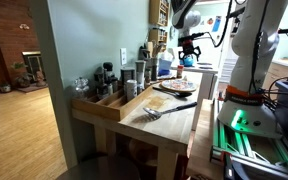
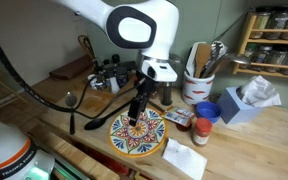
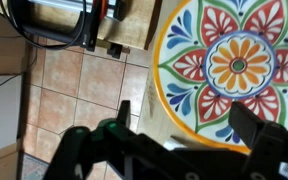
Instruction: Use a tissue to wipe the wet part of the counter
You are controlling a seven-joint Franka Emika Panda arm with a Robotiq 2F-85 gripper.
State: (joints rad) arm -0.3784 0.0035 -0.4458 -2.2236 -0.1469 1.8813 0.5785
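The counter (image 1: 174, 128) is a long pale wood worktop; it also shows in an exterior view (image 2: 259, 140) and in the wrist view (image 3: 139, 85). A white tissue (image 2: 184, 158) lies flat on it near the front edge. A blue tissue box (image 2: 246, 104) with a tissue sticking up stands further along. My gripper (image 2: 134, 116) hangs fingers-down over the edge of a colourful patterned plate (image 2: 137, 133). In the wrist view the gripper (image 3: 184, 125) is open and empty above the plate's rim (image 3: 234, 65). It shows far off in an exterior view (image 1: 191, 45). I cannot make out a wet patch.
A shallow wooden tray of bottles (image 1: 109, 97) sits along one side of the counter. A metal spoon (image 1: 156, 113) lies near its end. A white utensil holder (image 2: 197, 86), a jar with a red lid (image 2: 205, 125) and a black ladle (image 2: 95, 123) surround the plate.
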